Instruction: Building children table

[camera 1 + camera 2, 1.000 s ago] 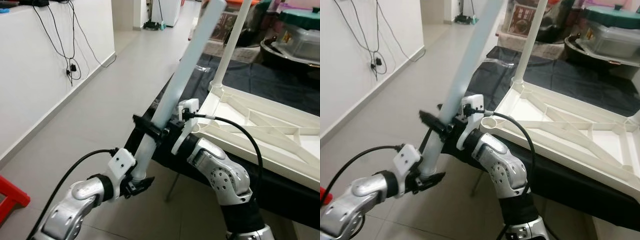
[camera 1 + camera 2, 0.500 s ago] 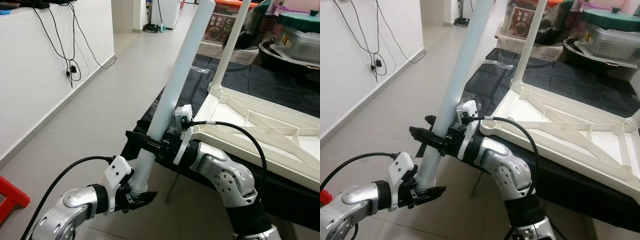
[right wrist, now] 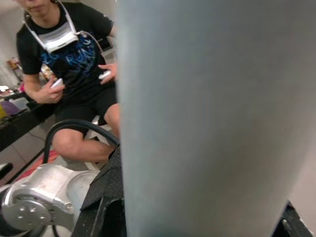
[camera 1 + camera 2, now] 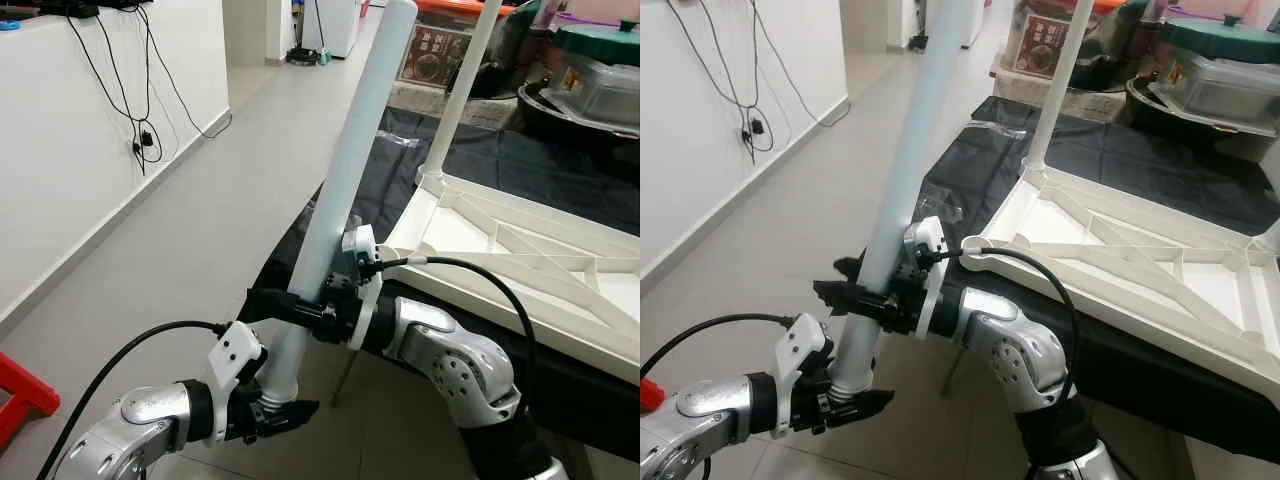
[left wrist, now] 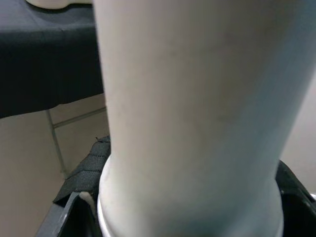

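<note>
- Far left: white wall (image 4: 90, 150) with hanging black cables (image 4: 140, 80); one red stool (image 4: 25, 400) corner at near left on the tile floor (image 4: 220, 230).
- Two grippers, both on one pale table leg (image 4: 345, 190), a long tube tilted up and away to the right.
- left gripper (image 4: 272, 400) is clamped on the leg's lower end, black fingers either side of the narrower neck at the bottom.
- right gripper (image 4: 290, 305) is closed round the same leg a little higher up, fingers reaching left across it.
- Right: one white tabletop (image 4: 520, 260) lying underside up on a black cloth (image 4: 500, 160), ribs showing; one second leg (image 4: 462, 85) already standing upright in its far left corner.
- Far right: grey tub with green lid (image 4: 600, 70).
- Left wrist view: close on the leg (image 5: 197, 113), its stepped lower rim, black cloth edge and floor behind.
- Right wrist view: leg (image 3: 207, 123) close up, plus one seated person (image 3: 74, 64) in a black T-shirt holding two small white controllers, and the left arm's silver joint (image 3: 39, 202).
</note>
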